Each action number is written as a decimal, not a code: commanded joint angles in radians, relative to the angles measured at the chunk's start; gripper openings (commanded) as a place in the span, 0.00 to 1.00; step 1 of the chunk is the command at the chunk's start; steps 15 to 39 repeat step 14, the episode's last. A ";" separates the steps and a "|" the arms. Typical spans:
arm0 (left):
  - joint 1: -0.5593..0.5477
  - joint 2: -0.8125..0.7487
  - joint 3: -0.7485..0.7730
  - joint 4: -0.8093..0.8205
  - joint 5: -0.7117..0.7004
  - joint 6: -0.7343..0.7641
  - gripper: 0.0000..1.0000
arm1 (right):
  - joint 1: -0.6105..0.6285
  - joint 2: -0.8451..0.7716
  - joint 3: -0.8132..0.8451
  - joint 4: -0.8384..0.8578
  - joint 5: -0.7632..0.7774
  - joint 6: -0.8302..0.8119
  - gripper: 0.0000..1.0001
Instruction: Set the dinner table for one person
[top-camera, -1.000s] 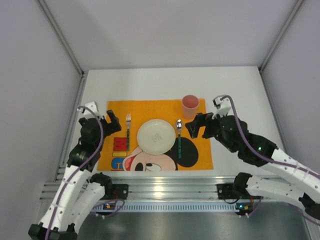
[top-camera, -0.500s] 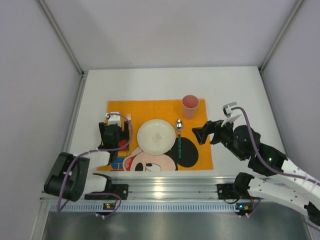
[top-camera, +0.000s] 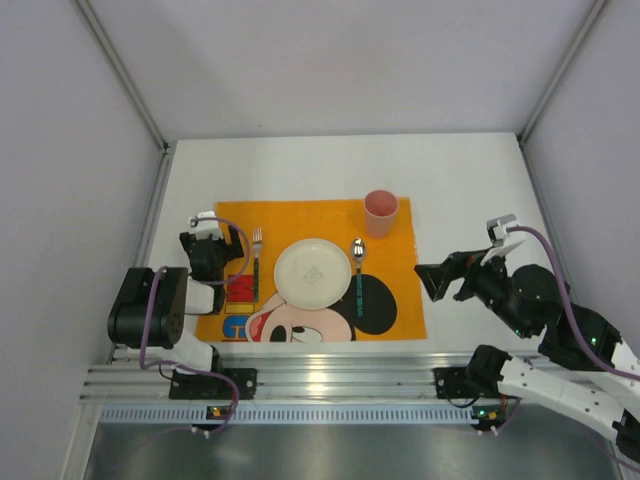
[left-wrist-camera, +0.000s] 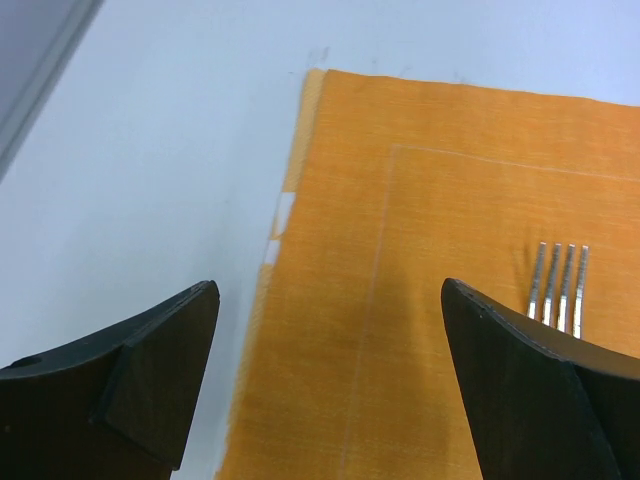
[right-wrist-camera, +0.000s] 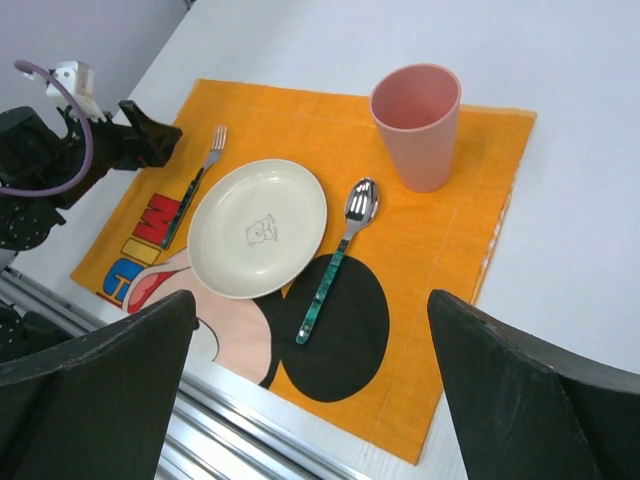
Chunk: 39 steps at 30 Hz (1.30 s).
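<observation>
Left gripper has jaws apart and empty, low over the left edge of the mat. The white table spans the whole floor, with the mat mid-table, nearer the near edge. On the mat sit the fork, plate and spoon, apart from one another, with the cup upright at the far right. Right gripper has jaws apart and empty, above bare table just off the mat's right edge, about midway along it.

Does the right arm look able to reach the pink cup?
Probably yes. The right arm hangs just right of the mat, jaws open; the cup stands alone at its far right corner, nothing between them.
</observation>
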 joint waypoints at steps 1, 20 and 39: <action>-0.005 0.011 0.038 0.061 0.114 -0.010 0.97 | 0.014 0.007 0.036 -0.044 0.044 0.027 1.00; -0.006 0.008 0.041 0.056 0.117 -0.010 0.98 | 0.012 0.133 0.124 0.002 0.224 0.061 1.00; -0.006 0.008 0.041 0.056 0.117 -0.010 0.98 | 0.012 0.133 0.124 0.002 0.224 0.061 1.00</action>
